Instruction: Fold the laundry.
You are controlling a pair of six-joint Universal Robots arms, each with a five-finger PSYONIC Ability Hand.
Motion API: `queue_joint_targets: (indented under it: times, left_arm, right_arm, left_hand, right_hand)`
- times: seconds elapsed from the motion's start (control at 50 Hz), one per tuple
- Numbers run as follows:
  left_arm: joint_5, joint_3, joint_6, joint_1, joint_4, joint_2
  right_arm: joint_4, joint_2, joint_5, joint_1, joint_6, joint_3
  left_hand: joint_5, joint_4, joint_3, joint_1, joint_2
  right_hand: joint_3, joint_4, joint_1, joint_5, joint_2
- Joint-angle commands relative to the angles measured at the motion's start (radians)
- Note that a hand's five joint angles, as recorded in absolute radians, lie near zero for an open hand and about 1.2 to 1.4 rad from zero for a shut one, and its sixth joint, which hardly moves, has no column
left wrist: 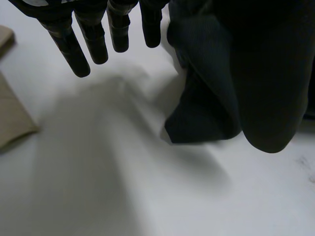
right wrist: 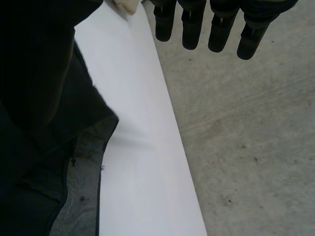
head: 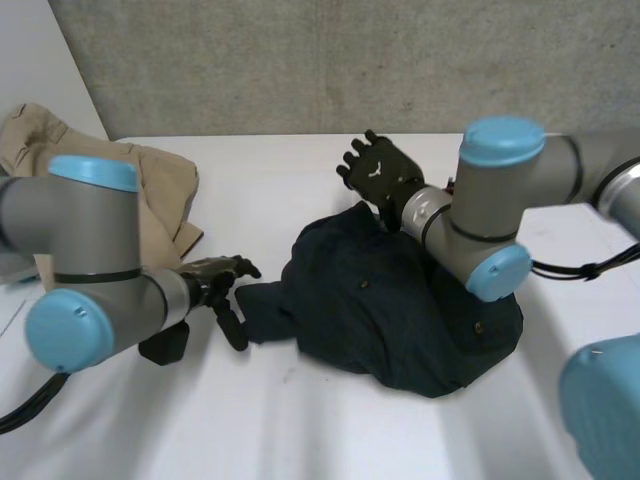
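we see a dark navy shirt [head: 400, 310] bunched in a rumpled heap mid-table, small buttons showing.

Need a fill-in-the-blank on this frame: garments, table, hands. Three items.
1. The dark garment lies crumpled on a ____ table.
2. The tan garment is heaped on the side of the robot's ____ arm.
3. The left hand and the right hand grip no cloth: both are ____, not shut.
Missing words: white; left; open.
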Motion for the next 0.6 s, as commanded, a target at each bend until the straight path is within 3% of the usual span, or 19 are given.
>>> queue_joint_targets:
  times: [0.02, 0.1, 0.18, 0.26, 0.28, 0.34, 0.48, 0.56, 0.6]
  left_arm:
    - [-0.039, 0.103, -0.001, -0.036, -0.042, -0.096]
    - [-0.049, 0.118, 0.002, -0.053, -0.045, -0.113]
    - [-0.059, 0.114, 0.007, -0.06, -0.033, -0.115]
    - [-0.075, 0.117, 0.005, -0.056, -0.019, -0.11]
    - [-0.075, 0.117, 0.004, -0.056, -0.014, -0.109]
    - [-0.079, 0.129, 0.01, -0.059, -0.004, -0.087]
    - [-0.088, 0.249, 0.063, -0.051, 0.105, -0.031]
    - [-0.113, 0.358, 0.142, -0.03, 0.237, 0.025]
    - [-0.13, 0.394, 0.16, -0.014, 0.367, 0.072]
  right_arm:
    - [-0.039, 0.16, -0.021, -0.003, 0.002, -0.108]
    - [-0.033, 0.2, -0.036, 0.001, 0.004, -0.139]
    - [-0.033, 0.223, -0.056, 0.001, 0.013, -0.165]
    - [-0.031, 0.25, -0.081, 0.001, 0.045, -0.196]
    - [-0.031, 0.26, -0.091, -0.001, 0.057, -0.203]
    - [-0.049, 0.269, -0.078, -0.004, 0.074, -0.22]
    - [-0.307, 0.223, 0.019, -0.03, 0.097, -0.268]
    - [-0.522, 0.13, 0.094, -0.061, 0.142, -0.274]
    - [-0.649, 0.054, 0.146, -0.076, 0.2, -0.254]
  left_hand:
    - [0.055, 0.075, 0.066, 0.08, 0.072]
    - [0.146, 0.166, 0.157, 0.17, 0.163]
    - [0.492, 0.512, 0.503, 0.516, 0.509]
    - [1.026, 1.046, 1.037, 1.05, 1.043]
    - [1.175, 1.195, 1.186, 1.199, 1.192]
    - [1.176, 1.196, 1.187, 1.201, 1.193]
    - [1.176, 1.196, 1.187, 1.201, 1.193]
    - [1.176, 1.196, 1.187, 1.201, 1.193]
    - [1.176, 1.196, 1.187, 1.201, 1.193]
  right_hand:
    - [-0.034, -0.033, -0.059, -0.048, -0.035]
    - [-0.034, -0.033, -0.059, -0.048, -0.035]
    - [0.021, 0.022, -0.003, 0.008, 0.021]
    - [0.338, 0.339, 0.313, 0.324, 0.337]
    - [0.594, 0.596, 0.57, 0.581, 0.594]
    - [1.186, 1.187, 1.161, 1.173, 1.185]
    - [1.187, 1.189, 1.163, 1.174, 1.187]
    - [1.187, 1.189, 1.163, 1.174, 1.187]
    - [1.187, 1.189, 1.163, 1.174, 1.187]
